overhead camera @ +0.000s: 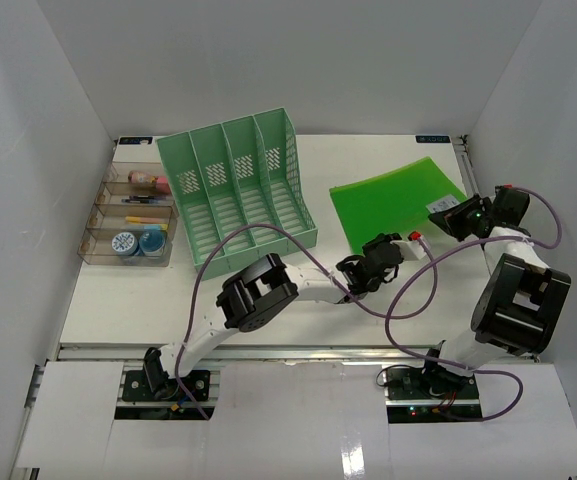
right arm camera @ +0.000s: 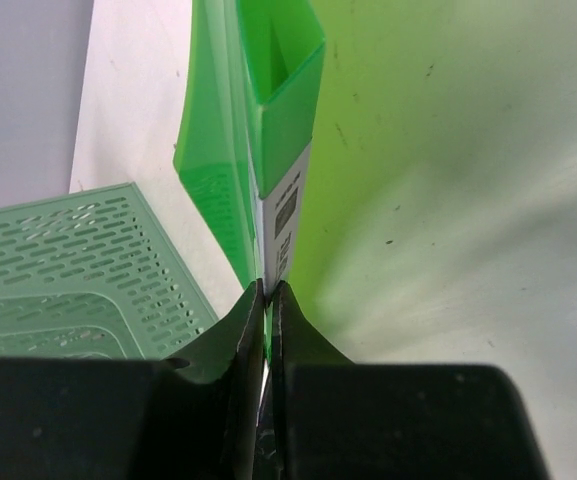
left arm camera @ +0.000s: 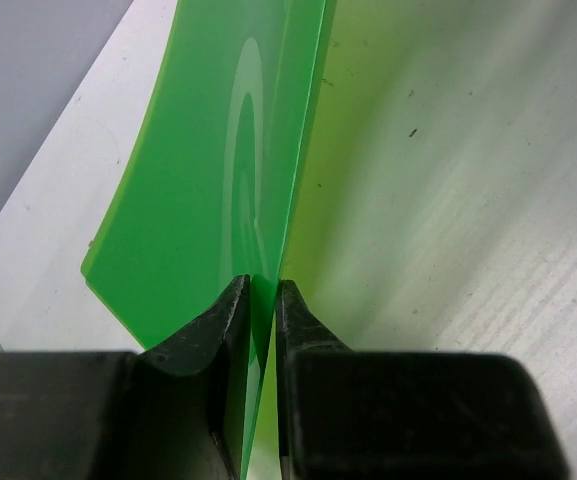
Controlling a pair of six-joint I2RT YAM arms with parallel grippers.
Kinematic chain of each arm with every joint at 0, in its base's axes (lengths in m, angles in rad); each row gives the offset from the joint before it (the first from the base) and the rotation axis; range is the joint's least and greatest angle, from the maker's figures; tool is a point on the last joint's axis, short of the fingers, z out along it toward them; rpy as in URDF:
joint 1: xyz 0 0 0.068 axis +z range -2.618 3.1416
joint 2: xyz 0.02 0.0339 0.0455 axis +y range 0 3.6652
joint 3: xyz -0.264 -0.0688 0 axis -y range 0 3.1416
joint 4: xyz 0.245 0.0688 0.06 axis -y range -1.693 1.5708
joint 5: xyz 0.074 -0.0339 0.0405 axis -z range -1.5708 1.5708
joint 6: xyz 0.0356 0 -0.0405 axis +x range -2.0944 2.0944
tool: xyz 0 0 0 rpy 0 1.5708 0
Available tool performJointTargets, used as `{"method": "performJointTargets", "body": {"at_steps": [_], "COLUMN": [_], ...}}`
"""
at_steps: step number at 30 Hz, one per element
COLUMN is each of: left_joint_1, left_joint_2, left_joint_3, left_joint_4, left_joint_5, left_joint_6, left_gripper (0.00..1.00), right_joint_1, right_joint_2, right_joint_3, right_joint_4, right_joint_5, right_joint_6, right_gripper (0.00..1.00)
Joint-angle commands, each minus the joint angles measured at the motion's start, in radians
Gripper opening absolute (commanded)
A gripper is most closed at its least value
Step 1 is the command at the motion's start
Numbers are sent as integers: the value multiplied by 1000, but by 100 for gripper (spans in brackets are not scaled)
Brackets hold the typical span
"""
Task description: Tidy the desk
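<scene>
While left gripper (left arm camera: 261,295) & right gripper (right arm camera: 268,292) each pinch an edge of the green folder (overhead camera: 388,200), it is held above the tabletop (overhead camera: 118,300) near the file rack (overhead camera: 238,190). Prob. the filing step; next needs a synced lift + tilt upright.

File rack (overhead camera: 238,190) occupies the centre-left desk (overhead camera: 128,300), clear tray (overhead camera: 86,243) just beside it at the left edge. Bare lane between rack and green folder (overhead camera: 393,200); left arm (overhead camera: 258,292) crosses the near strip.
</scene>
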Motion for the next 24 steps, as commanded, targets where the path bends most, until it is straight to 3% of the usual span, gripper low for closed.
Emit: {"method": "performJointTargets", "body": {"at_steps": [1,3,9,11,16,24], "left_joint_1": [14,17,97,122,146,148], "left_joint_2": [-69,-120,-313,-366,-505,-688], "left_joint_3": [-10,-30,-157,-205,-296,-364], "left_joint_4": [-4,-32,-141,-125,-50,-1], "left_joint_5": [-41,-7,228,278,392,453], "left_joint_6": [-84,-153,-591,-659,-740,-734], "left_gripper": [1,0,0,0,0,0], "right_joint_1": [-1,-1,-18,-26,-27,-29], "right_joint_2": [-69,-95,-174,-198,-314,-558], "right_joint_3": [-10,-3,13,9,21,-1], "right_joint_4": [-47,-45,-60,-90,-275,-317], "right_joint_5": [-99,-126,-382,-508,-588,-555], "right_joint_6": [-42,-102,-421,-550,-850,-970], "right_gripper": [16,33,94,93,90,90]}}
